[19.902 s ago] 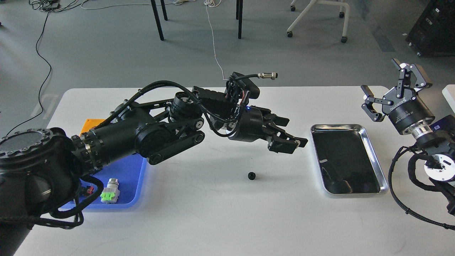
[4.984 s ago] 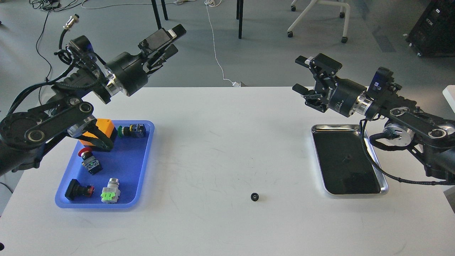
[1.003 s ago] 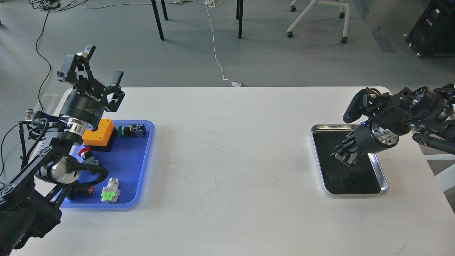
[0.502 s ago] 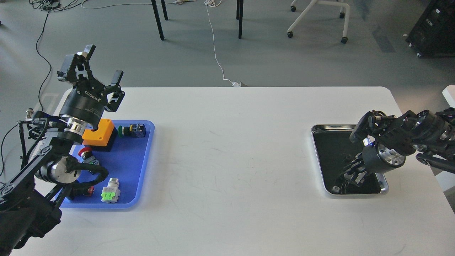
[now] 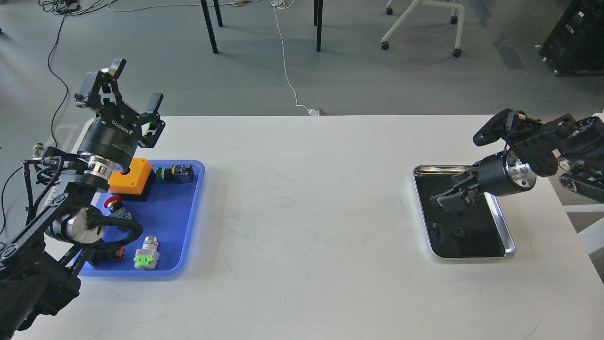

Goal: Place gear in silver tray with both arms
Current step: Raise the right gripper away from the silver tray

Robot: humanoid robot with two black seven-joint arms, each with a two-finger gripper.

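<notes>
The silver tray (image 5: 473,257) lies on the right of the white table. A small dark round shape, which looks like the gear (image 5: 456,233), shows faintly on the tray's dark floor. My right gripper (image 5: 450,192) hovers over the tray's far half, pointing left, with its jaws apart and nothing between them. My left gripper (image 5: 135,84) is raised over the table's far left corner, pointing up, open and empty.
A blue plastic tray (image 5: 188,222) at the left holds an orange box (image 5: 131,172) and several push-button switches (image 5: 146,259). My left arm's elbow and cables hang over the tray's left side. Beyond the table's far edge, chair legs stand on the floor.
My right gripper has come down over the tray's far half, and its fingers have stayed spread. The left arm has moved back from the middle of the table to its far left corner.
</notes>
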